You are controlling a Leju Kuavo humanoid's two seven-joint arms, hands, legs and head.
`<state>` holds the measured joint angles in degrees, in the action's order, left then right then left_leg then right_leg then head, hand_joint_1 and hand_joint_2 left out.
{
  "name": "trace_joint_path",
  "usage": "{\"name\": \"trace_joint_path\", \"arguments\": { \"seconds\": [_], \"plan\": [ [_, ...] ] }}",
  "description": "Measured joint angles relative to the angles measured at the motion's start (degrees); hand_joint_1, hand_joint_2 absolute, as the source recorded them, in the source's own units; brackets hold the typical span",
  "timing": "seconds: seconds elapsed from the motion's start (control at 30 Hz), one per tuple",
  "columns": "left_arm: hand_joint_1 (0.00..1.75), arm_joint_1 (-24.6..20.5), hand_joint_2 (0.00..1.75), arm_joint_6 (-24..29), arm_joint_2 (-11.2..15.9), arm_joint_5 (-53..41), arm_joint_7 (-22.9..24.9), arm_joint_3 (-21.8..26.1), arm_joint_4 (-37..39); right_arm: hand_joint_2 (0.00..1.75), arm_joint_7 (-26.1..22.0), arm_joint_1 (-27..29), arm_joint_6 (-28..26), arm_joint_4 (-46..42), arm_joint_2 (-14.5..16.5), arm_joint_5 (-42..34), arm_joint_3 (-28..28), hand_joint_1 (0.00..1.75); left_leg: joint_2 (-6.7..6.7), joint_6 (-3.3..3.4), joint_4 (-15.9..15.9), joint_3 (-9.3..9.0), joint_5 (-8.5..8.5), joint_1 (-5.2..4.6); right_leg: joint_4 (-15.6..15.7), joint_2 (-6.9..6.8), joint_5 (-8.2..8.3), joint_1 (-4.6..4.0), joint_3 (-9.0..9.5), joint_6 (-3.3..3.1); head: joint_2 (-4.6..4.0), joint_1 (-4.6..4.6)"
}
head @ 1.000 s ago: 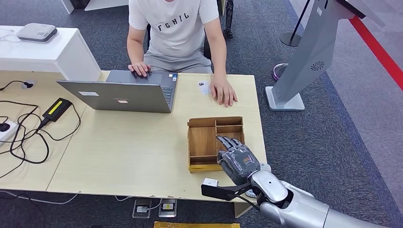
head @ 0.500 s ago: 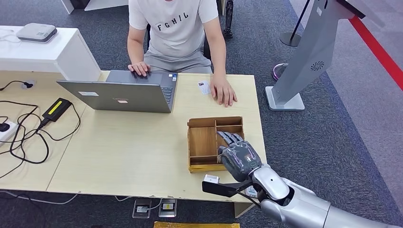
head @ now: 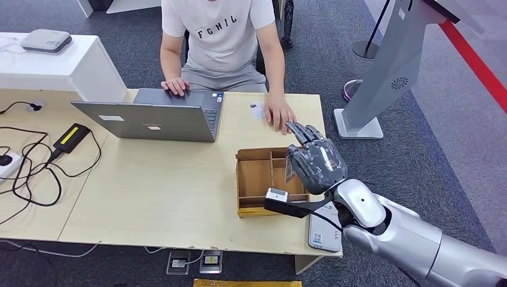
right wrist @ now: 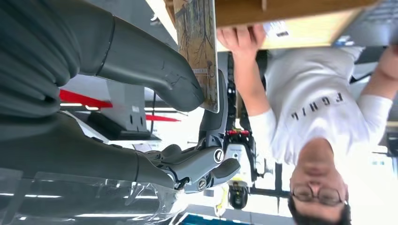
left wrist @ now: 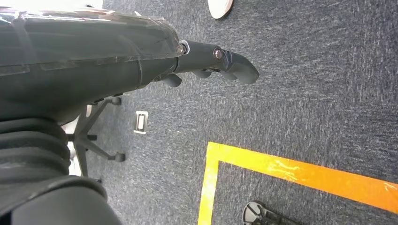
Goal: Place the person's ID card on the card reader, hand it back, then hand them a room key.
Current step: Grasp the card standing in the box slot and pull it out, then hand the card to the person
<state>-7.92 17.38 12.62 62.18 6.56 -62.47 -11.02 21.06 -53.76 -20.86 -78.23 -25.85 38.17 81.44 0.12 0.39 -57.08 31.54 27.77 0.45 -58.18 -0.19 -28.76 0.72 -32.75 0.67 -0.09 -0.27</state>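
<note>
Holding one card (right wrist: pixel 197 51) pinched between thumb (right wrist: pixel 155 77) and a finger, the right hand (head: pixel 315 160) hovers above the far right corner of the wooden organiser box (head: pixel 255 179), its fingertips reaching toward the person's hand (head: pixel 280 115). The right wrist view shows the card face printed with a tree-like picture; what writing it carries is too small to read. The box, divided into several compartments, sits near the right edge of the desk (head: pixel 149 191).

One person (head: pixel 220 42) sits at the far edge of the desk in a white T-shirt lettered "FGHIL", as far as it can be read. One of their hands rests on the laptop (head: pixel 152 116), the other lies flat on the desk just beside a second small white card (head: pixel 257 110) near the far edge. One flat white device with a small code label (head: pixel 323 230) lies at the near right corner of the desk, partly under the right arm.

At the left edge of the desk lie black cables (head: pixel 36 173), one black power brick with a yellow label (head: pixel 72 137), and a white socket strip (head: pixel 7 164). One grey device (head: pixel 46 40) sits on a white cabinet (head: pixel 78 69) beyond.

The left hand (left wrist: pixel 206 58) hangs over dark carpet by an orange floor line (left wrist: pixel 291 171), fingers curled inward with nothing in them.
</note>
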Motion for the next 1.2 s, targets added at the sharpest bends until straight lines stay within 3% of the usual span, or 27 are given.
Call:
{"name": "trace_joint_path", "arguments": {
  "seconds": [0.3, 0.5, 0.73, 0.9, 1.2],
  "plan": [
    [0.0, 0.0, 0.0, -0.32, 0.0, -0.22, 0.0, 0.0, 0.0, 1.75, 0.14, -0.72, -0.55, -3.38, -0.74, 1.02, -0.02, 1.75, -0.01, 0.0, 0.0, 0.03, 0.0, 0.0, 0.0, -0.01, 0.0, 0.0, 0.01, 0.0, 0.0, -0.01],
    [0.0, -0.03, 0.0, -1.14, 0.01, -0.91, -0.05, 0.0, 0.0, 1.75, -2.63, -4.37, 0.45, -2.33, -0.14, 2.74, -0.43, 1.75, -0.02, 0.0, 0.01, 0.05, 0.0, 0.0, -0.01, -0.03, 0.0, 0.0, 0.04, 0.0, 0.0, -0.01],
    [0.0, -0.18, 0.0, -2.22, 0.01, -1.68, -0.83, 0.0, 0.0, 1.75, -8.98, -5.17, -4.8, 10.43, 7.18, 8.23, -2.5, 1.75, -0.05, -0.05, 0.01, 0.05, -0.04, 0.08, -0.04, -0.09, -0.01, -0.07, 0.03, -0.01, 0.0, -0.01],
    [0.0, -0.18, 0.0, -3.16, 0.2, -2.01, -0.85, -0.02, 0.0, 1.75, -7.7, -5.03, -3.37, 18.19, 11.53, 12.11, -4.39, 1.75, -0.13, -0.06, 0.01, 0.08, -0.05, 0.1, -0.04, -0.15, -0.02, -0.09, 0.04, -0.04, 0.0, 0.0],
    [0.0, -0.14, 0.0, -4.14, 0.4, -2.18, -0.85, -0.02, 0.0, 1.75, -5.36, -3.68, -0.03, 24.12, 15.81, 17.87, -7.8, 1.75, -0.12, -0.07, 0.0, 0.08, -0.04, 0.1, -0.03, -0.13, -0.02, -0.09, 0.02, -0.04, 0.0, -0.01]
  ]
}}
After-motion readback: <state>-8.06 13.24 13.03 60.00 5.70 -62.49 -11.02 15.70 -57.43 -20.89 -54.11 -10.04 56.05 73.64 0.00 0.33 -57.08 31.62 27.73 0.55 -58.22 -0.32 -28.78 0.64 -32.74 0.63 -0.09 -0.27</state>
